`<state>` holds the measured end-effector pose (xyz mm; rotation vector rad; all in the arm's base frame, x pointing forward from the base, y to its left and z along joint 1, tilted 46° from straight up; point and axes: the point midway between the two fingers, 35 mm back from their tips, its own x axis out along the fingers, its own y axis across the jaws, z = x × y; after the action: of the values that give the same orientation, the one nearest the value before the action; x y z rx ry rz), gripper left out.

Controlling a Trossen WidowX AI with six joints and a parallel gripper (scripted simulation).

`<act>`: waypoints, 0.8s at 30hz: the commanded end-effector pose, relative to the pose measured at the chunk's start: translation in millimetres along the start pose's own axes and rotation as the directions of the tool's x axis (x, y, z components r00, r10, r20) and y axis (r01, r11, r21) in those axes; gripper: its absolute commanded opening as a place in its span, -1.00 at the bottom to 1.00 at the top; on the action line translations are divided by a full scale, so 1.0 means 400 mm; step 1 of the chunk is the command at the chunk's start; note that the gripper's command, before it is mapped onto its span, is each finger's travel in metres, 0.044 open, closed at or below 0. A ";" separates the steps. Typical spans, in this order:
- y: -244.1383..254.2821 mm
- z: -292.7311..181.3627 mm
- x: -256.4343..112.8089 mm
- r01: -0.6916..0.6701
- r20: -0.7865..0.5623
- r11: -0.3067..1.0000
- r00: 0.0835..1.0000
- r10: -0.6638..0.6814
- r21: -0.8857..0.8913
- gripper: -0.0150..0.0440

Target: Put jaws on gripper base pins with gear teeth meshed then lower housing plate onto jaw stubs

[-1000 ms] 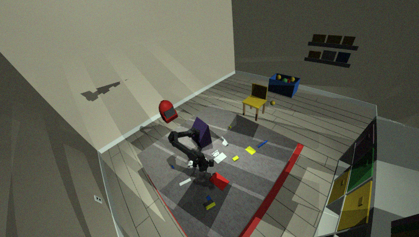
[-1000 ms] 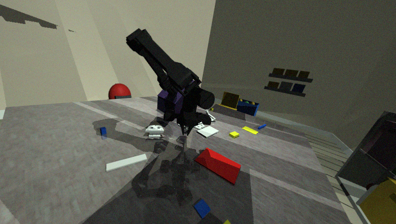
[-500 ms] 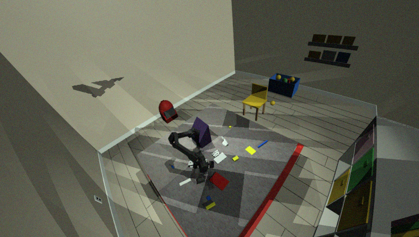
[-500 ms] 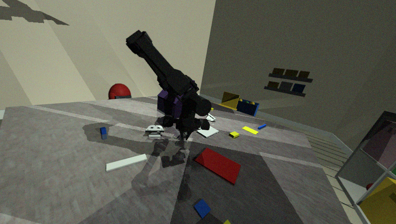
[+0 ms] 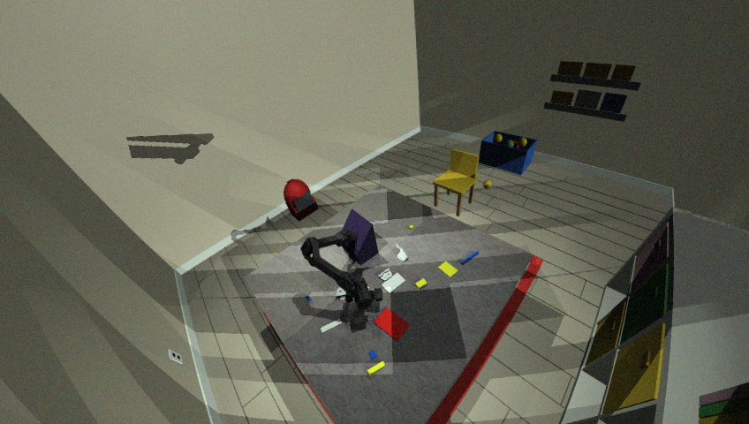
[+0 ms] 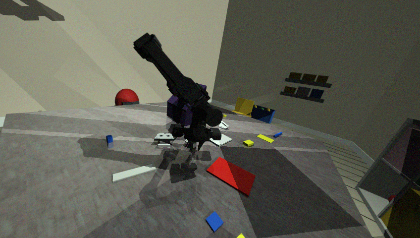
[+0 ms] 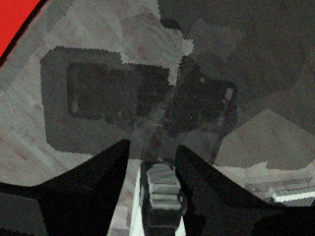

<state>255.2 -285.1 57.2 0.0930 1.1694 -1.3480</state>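
Note:
My gripper [image 7: 153, 149] hangs low over the grey mat, fingers pointing down, and stands open. A small white and dark grey part [image 7: 159, 208], which looks like a jaw, sits between the fingers with a gap on its left side. The white gripper base [image 6: 164, 137] stands on the mat just left of my gripper; it also shows in the wrist view [image 7: 289, 192] at the right edge and beside the arm in the top view [image 5: 340, 290]. The white housing plate [image 6: 221, 140] lies flat to the right. Another small white part [image 5: 385, 273] lies next to the plate.
A red flat tile [image 6: 231, 175] lies right of my gripper and a white bar [image 6: 133, 173] in front left. A purple block [image 5: 361, 236] stands behind the arm. Small blue and yellow blocks [image 6: 248, 143] are scattered on the mat. A white piece [image 5: 402, 253] lies farther back.

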 end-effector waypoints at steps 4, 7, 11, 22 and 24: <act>0.004 0.003 -0.166 -0.009 0.007 1.000 1.000 0.009 0.004 0.52; 0.003 0.003 -0.172 -0.009 0.007 1.000 1.000 0.009 0.004 0.79; 0.003 0.003 -0.172 -0.009 0.007 1.000 1.000 0.009 0.004 1.00; 0.003 0.003 -0.172 -0.009 0.007 1.000 1.000 0.009 0.004 1.00; 0.003 0.003 -0.172 -0.009 0.007 1.000 1.000 0.009 0.004 1.00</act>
<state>271.5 -237.3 103.6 0.0957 1.1638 -1.3358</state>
